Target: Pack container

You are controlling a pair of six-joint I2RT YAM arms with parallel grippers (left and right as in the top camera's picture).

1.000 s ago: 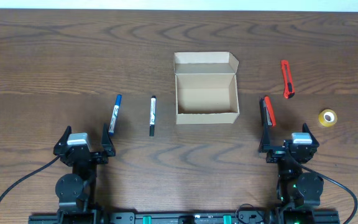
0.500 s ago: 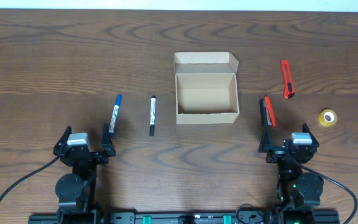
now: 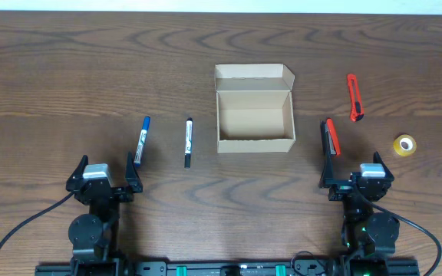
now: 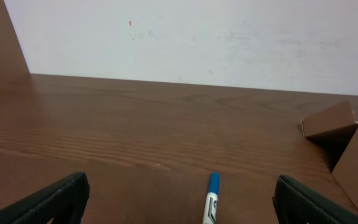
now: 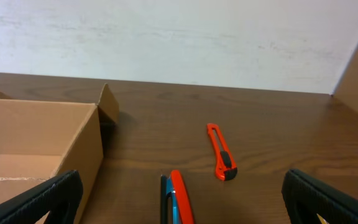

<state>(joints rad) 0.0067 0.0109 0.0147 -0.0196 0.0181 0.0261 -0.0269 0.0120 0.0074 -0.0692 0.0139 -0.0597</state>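
We've got the cardboard box (image 3: 255,121) sitting open mid-tabletop (image 3: 52,77), with its lid flap tipped back on the far side. Our left hand (image 3: 104,165) and right hand (image 3: 357,170) are both spread wide at the near edge. A blue marker (image 3: 143,139) and a black marker (image 3: 188,142) lie left of the box. A red-and-black stapler (image 3: 331,137), a red utility knife (image 3: 353,97) and a yellow tape roll (image 3: 404,144) lie to its right.

Beyond the green-tabbed black rail (image 3: 229,269), the left gripper (image 3: 104,161) and right gripper (image 3: 357,164) are black, silver-capped, trailing black cables (image 3: 21,230).
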